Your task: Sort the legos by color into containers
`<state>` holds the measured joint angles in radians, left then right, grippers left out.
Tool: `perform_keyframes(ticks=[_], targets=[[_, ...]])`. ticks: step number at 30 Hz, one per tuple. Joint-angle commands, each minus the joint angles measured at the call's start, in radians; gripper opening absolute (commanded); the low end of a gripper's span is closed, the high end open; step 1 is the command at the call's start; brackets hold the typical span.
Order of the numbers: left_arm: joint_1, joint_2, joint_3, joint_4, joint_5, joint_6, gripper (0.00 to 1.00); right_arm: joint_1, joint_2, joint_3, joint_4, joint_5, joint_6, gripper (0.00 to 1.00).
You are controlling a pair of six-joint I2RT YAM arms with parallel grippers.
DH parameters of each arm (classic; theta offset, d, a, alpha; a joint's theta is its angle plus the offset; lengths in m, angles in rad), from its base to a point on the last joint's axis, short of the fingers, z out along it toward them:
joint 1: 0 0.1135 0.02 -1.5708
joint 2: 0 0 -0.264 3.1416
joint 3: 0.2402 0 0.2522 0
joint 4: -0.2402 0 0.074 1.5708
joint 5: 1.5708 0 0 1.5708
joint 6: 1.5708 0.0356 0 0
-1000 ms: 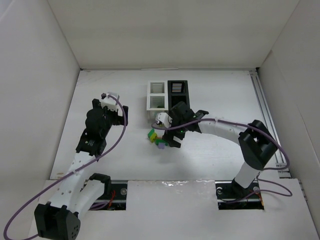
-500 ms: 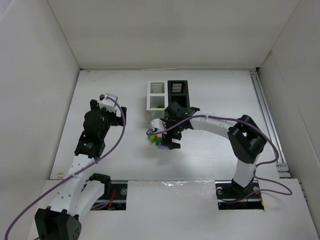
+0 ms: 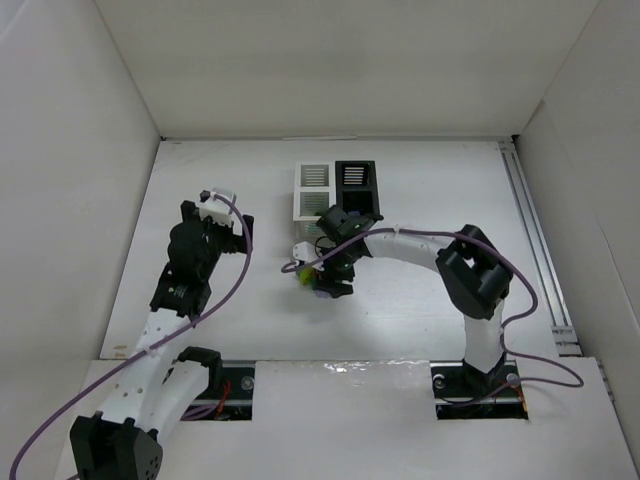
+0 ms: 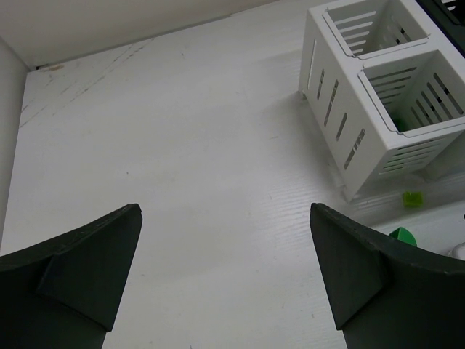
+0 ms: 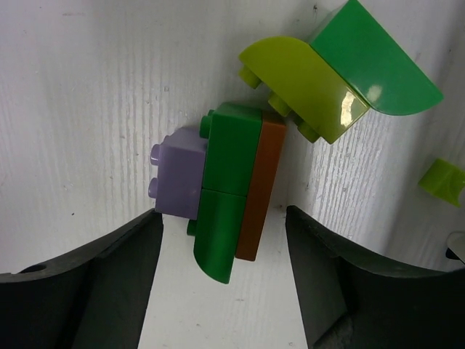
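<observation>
Several legos lie in a cluster (image 3: 308,275) on the table just in front of the containers (image 3: 338,190), a 2x2 block of two white and two black slatted bins. In the right wrist view, a purple brick (image 5: 179,178), a dark green brick (image 5: 229,189) and an orange brick (image 5: 261,189) are stuck together. A yellow-green piece (image 5: 298,91) and a green curved piece (image 5: 374,62) lie beyond them. My right gripper (image 5: 224,218) is open, low over the table, its fingers either side of the joined bricks' near end. My left gripper (image 4: 224,211) is open and empty, left of the bins.
The left wrist view shows the two white bins (image 4: 349,138), something green inside the nearer one (image 4: 398,125), and a small lime brick (image 4: 413,197) on the table by them. The loose lime piece (image 5: 443,179) lies behind the cluster. White walls enclose the table.
My right gripper has moved left and down onto the lego cluster, now covering most of it from above. The left arm has barely moved.
</observation>
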<state>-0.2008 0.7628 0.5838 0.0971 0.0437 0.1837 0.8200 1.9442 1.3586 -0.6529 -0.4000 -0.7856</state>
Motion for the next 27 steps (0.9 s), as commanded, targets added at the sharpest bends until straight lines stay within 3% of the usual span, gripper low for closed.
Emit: perform_keyframes(ticks=[1, 12, 15, 17, 22, 27], targets=[[0.004, 0.0, -0.009, 0.052, -0.004, 0.0, 1.0, 0.008, 0.016, 0.056, -0.036, -0.007, -0.001, 0.72], [0.004, 0.009, -0.009, 0.052, -0.013, 0.01, 1.0, 0.027, 0.078, 0.126, -0.056, -0.007, -0.001, 0.4], [0.014, 0.009, -0.009, 0.061, -0.001, 0.01, 1.0, 0.036, 0.078, 0.126, -0.056, -0.007, -0.001, 0.22], [0.026, 0.0, -0.009, 0.061, 0.051, -0.001, 1.0, 0.036, 0.067, 0.126, -0.056, -0.007, -0.001, 0.03], [0.061, -0.037, 0.011, 0.052, 0.176, -0.065, 1.0, -0.013, -0.077, 0.077, -0.047, -0.081, 0.057, 0.0], [0.061, -0.089, 0.071, -0.005, 0.294, -0.13, 1.0, -0.062, -0.406, -0.027, 0.068, -0.135, 0.237, 0.0]])
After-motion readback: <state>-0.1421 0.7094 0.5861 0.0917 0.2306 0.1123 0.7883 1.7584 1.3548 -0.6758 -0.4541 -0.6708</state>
